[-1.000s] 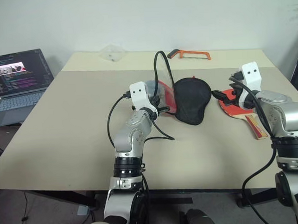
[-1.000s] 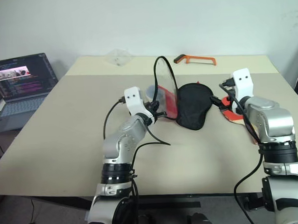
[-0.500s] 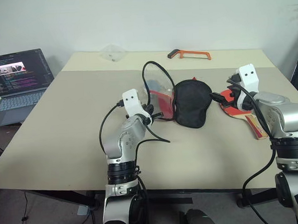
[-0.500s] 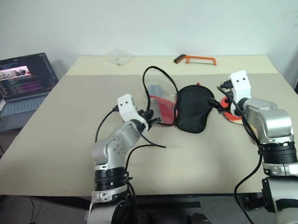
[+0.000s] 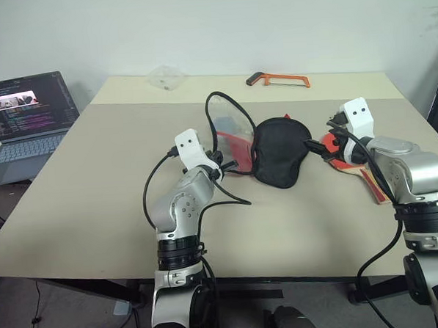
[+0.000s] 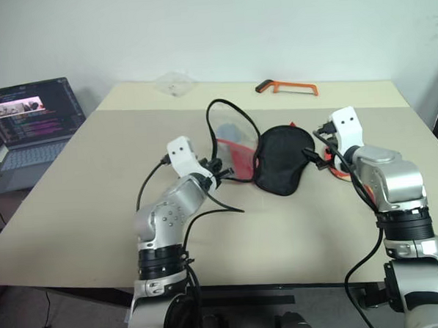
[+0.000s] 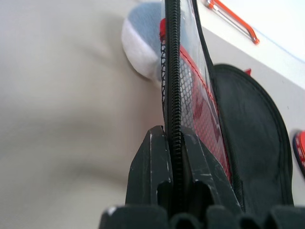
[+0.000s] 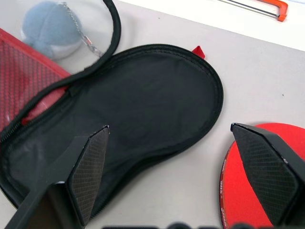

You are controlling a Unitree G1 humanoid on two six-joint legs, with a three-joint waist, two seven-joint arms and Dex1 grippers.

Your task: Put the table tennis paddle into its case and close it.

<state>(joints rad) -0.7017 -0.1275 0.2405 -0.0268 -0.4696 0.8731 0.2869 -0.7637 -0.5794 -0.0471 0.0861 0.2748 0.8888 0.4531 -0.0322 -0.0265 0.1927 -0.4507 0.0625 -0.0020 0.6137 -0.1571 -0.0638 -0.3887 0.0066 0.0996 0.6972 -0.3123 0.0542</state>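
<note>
Left hand (image 7: 174, 143) pinching case (image 5: 281, 150) edge

The case (image 5: 280, 150) lies opened out on the tabletop (image 5: 95, 185) between the two end effectors, just ahead and to the right of the left end effector (image 7: 174, 143), which is clamped on the zipper edge of its raised flap, and just left of the right end effector (image 8: 183, 162), whose jaws stand wide above the gap between case and table tennis paddle (image 5: 351, 157). The paddle lies flat just right of the case, under the right end effector. A small ball (image 8: 51, 29) rests beyond the left end effector, beside the flap; the hacksaw (image 5: 277, 79) lies far beyond both, and the laptop (image 5: 26, 119) well to the left.
</note>
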